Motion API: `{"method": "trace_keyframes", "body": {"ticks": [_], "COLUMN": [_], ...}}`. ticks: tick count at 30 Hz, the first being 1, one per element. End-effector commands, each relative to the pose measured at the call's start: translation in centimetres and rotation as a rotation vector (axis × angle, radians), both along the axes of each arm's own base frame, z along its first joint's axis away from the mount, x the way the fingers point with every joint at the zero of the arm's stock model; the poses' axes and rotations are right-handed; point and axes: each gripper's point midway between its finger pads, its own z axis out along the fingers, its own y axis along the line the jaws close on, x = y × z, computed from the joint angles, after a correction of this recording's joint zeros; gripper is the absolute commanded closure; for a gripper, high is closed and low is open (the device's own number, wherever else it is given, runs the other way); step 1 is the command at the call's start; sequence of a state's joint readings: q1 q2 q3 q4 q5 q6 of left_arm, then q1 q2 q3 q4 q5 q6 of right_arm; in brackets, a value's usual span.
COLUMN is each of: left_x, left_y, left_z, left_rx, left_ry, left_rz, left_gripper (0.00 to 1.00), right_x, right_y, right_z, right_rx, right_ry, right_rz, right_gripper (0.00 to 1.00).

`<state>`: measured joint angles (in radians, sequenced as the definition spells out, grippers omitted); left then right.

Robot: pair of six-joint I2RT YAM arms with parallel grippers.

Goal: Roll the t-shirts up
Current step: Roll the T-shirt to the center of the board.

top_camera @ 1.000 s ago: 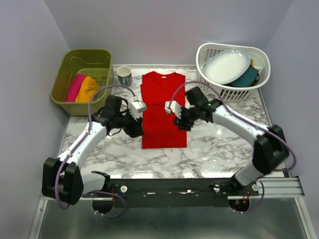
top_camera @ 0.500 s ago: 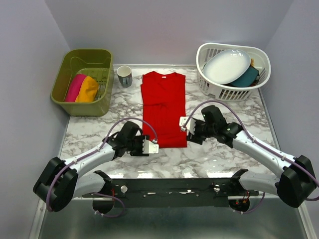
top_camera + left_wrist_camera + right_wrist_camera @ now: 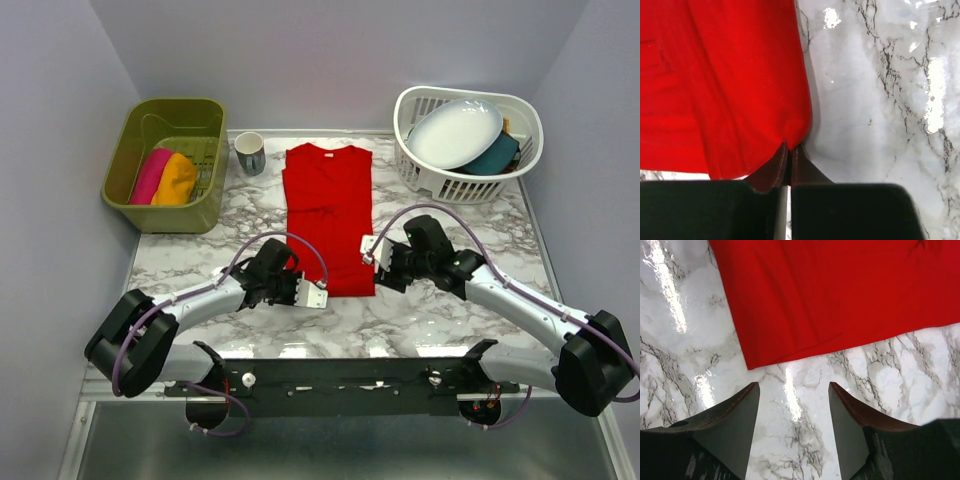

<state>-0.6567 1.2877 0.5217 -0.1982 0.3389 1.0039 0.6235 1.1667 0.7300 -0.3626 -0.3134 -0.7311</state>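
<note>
Left wrist view: the left gripper clenches the near-left hem corner of the bright red cloth t-shirt, flat on the marble table. The right gripper gapes, released, just short of the near-right corner. It should pinch level before rolling.

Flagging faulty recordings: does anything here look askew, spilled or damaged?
Nothing stands out. The red t-shirt lies flat in a straight folded strip, the mug stands upright, and the pink t-shirt and orange t-shirt sit side by side in the green bin.
</note>
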Motion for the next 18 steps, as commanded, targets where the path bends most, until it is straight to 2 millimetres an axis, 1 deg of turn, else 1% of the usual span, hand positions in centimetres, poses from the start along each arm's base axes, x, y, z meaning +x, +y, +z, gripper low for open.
{"method": "trace_keyframes", "body": {"ticks": [1,2,3,4,5,6,7,8,9,10,11,12,13,15,18], "left_x": [-1.8,-2.4,-3.0,-2.2,-2.8,-3.4,-2.8,-3.5,-3.6,-3.5,-3.9,-3.7,-3.7,-3.5,-3.3], "left_y": [-0.3,0.0,-0.6,-1.1,-1.0,-1.7,-2.4,-2.1,-2.3,-3.1,-2.9,-3.0,-3.5,-3.3,-3.3], "left_z": [-0.3,-0.3,0.2,1.3,1.5,2.4,3.6,3.4,3.8,4.5,4.8,5.1,5.7,6.1,6.7], "left_rx": [0.033,0.036,-0.011,-0.038,-0.038,-0.084,-0.107,-0.092,-0.102,-0.137,-0.140,-0.156,-0.190,-0.220,-0.251], "left_ry": [0.164,0.224,0.287,0.316,0.386,0.457,0.474,0.563,0.601,0.648,0.695,0.717,0.757,0.797,0.845], "left_rz": [-0.031,-0.005,-0.020,-0.006,0.010,0.001,-0.003,0.014,0.016,0.005,0.020,0.032,0.037,0.061,0.076], "left_gripper": [1.00,1.00,1.00,1.00,1.00,1.00,1.00,1.00,1.00,1.00,1.00,1.00,1.00,1.00,1.00], "right_x": [-0.8,-0.9,-1.3,-1.3,-1.3,-1.5,-1.7,-1.7,-1.9,-1.8,-2.0,-2.0,-2.0,-1.9,-2.0], "right_y": [0.1,0.6,0.7,0.9,1.5,1.8,2.1,2.7,3.0,3.3,3.9,4.2,4.5,5.4,6.4], "right_z": [-1.2,-0.9,-1.3,-1.3,-1.2,-1.5,-1.8,-1.7,-1.9,-2.3,-2.4,-2.6,-3.2,-3.1,-3.5], "right_rx": [0.009,0.028,0.032,0.035,0.038,0.034,0.033,0.039,0.039,0.034,0.038,0.038,0.030,0.040,0.045], "right_ry": [-0.015,-0.037,-0.045,-0.059,-0.089,-0.095,-0.097,-0.115,-0.114,-0.103,-0.102,-0.101,-0.088,-0.099,-0.073], "right_rz": [0.052,0.091,0.110,0.121,0.149,0.165,0.182,0.197,0.208,0.213,0.227,0.233,0.240,0.246,0.254], "right_gripper": [0.34,0.33,0.32,0.31,0.30,0.29,0.26,0.26,0.25,0.18,0.01,0.00,0.00,0.00,0.00]}}
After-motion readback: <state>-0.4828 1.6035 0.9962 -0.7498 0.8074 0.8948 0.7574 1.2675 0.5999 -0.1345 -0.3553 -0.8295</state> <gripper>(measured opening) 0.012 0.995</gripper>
